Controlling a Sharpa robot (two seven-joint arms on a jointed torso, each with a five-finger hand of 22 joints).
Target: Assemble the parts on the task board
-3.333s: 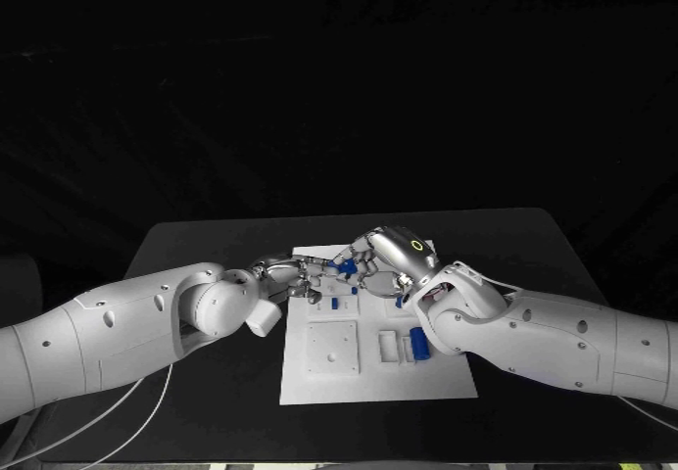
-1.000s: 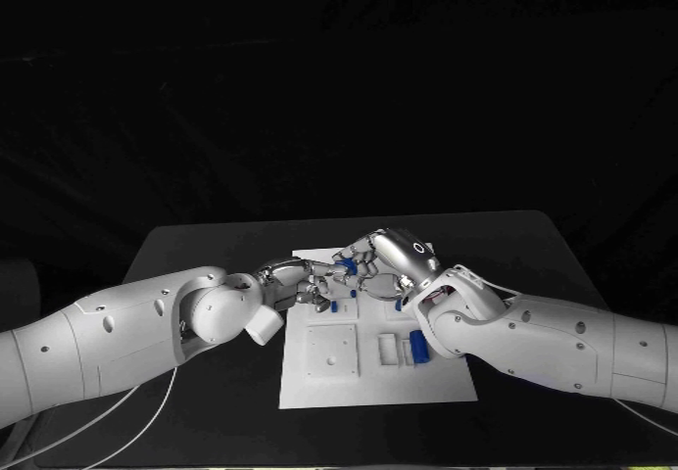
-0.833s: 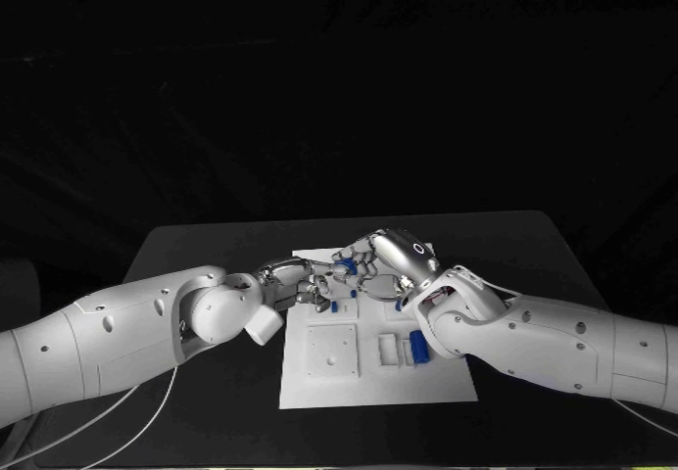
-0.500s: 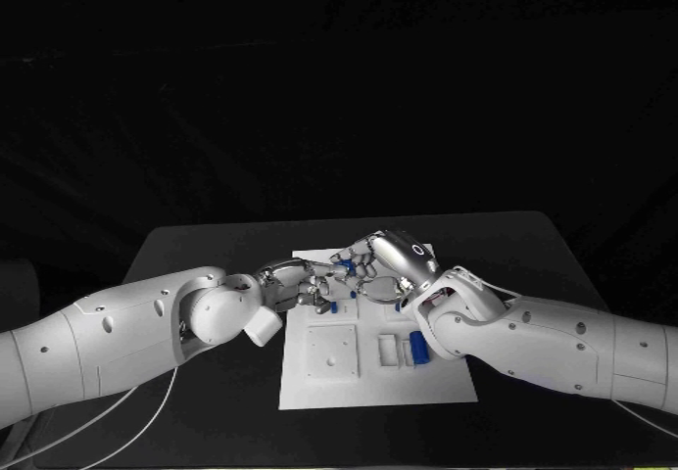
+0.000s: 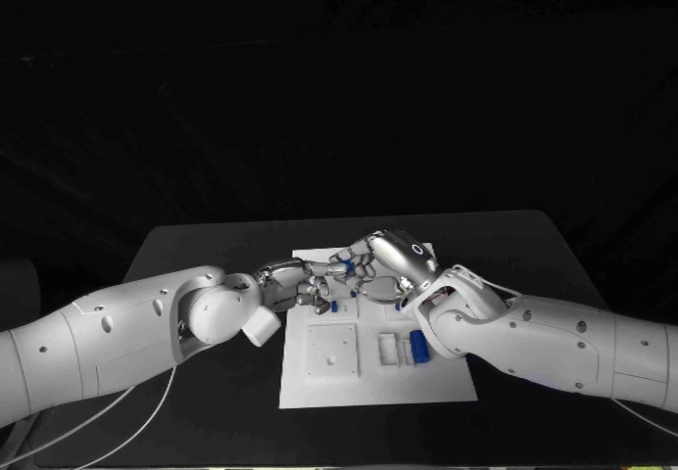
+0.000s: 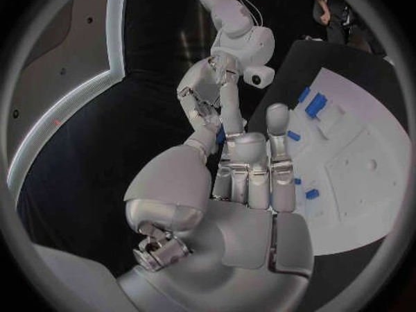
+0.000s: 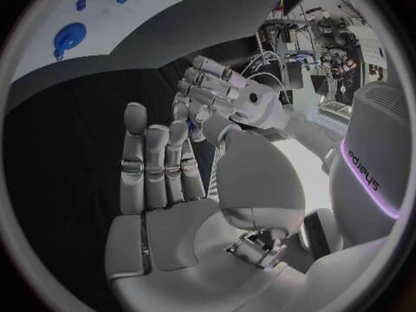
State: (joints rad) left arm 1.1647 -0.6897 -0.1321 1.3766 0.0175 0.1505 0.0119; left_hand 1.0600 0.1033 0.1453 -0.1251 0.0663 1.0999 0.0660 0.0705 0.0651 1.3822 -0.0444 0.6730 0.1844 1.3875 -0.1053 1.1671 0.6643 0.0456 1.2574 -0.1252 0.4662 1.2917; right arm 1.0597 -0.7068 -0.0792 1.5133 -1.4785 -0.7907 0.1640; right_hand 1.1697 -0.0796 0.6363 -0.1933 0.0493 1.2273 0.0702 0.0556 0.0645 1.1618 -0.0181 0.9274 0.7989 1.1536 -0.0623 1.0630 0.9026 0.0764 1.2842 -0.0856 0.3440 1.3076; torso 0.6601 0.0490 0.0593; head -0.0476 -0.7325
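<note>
I find both hands raised together over the far end of the task board, the left hand and right hand meeting fingertip to fingertip around a small blue part held between them. Which hand actually bears it I cannot tell, as the fingers overlap; neither hand's closure can be confirmed. In my judgement the next move turns on the board lying directly beneath, with another blue part resting in its near right area, nearer the right arm.
</note>
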